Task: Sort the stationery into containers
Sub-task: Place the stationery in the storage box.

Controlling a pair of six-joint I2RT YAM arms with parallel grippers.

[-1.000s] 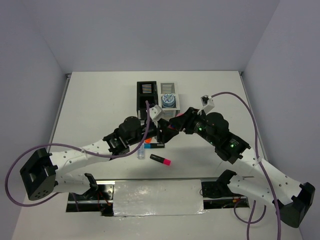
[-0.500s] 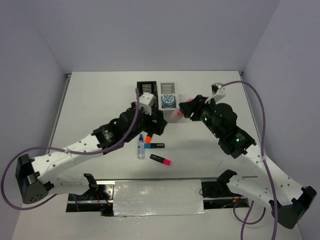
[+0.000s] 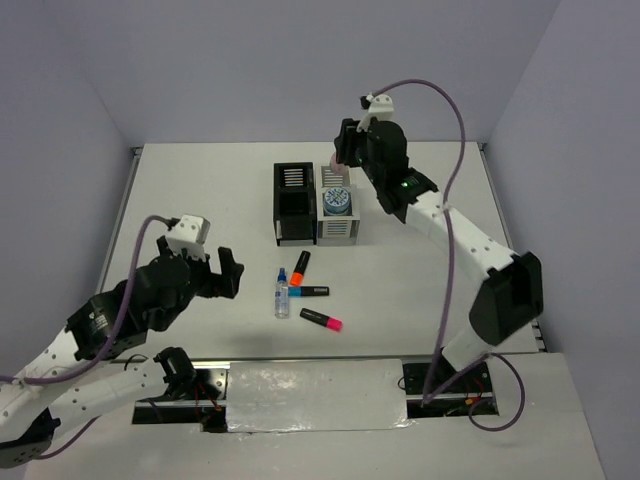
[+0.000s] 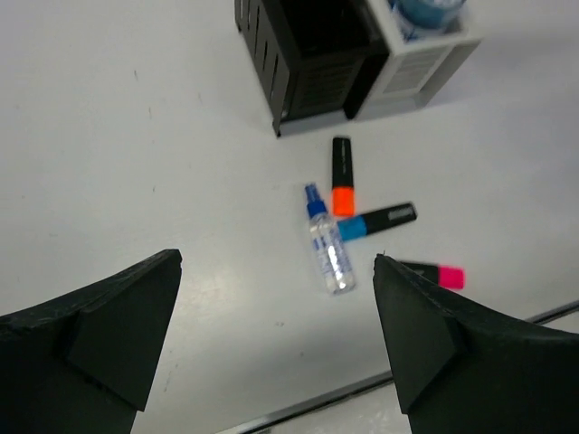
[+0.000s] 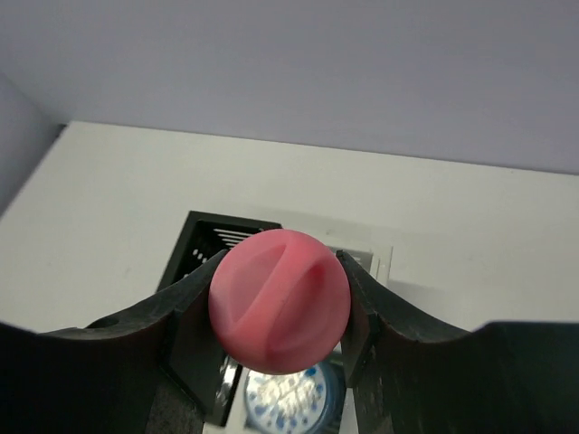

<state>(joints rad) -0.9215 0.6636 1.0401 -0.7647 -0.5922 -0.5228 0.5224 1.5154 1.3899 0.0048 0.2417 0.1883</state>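
Observation:
My right gripper [image 5: 279, 303] is shut on the pink tube [image 5: 279, 271], holding it in the air above the back of the white container [image 3: 338, 228]. A blue roll [image 3: 336, 201] lies in that container. The black container [image 3: 292, 205] stands against its left side. In front of them lie an orange highlighter [image 3: 300, 266], a blue one [image 3: 309, 290], a pink one [image 3: 322, 320] and the clear bottle [image 3: 282, 293]. My left gripper [image 3: 225, 270] hangs open and empty to the left of them. The left wrist view shows the bottle [image 4: 327, 249] between its fingers and further off.
The arm bases and a metal plate [image 3: 315, 393] sit at the near edge. Grey walls close the table on the left, back and right. The right arm's cable [image 3: 455, 150] loops over the far right of the table.
My left arm has pulled back from the containers to the near left, and its gripper has opened. My right arm has carried the pink tube up and back over the white container.

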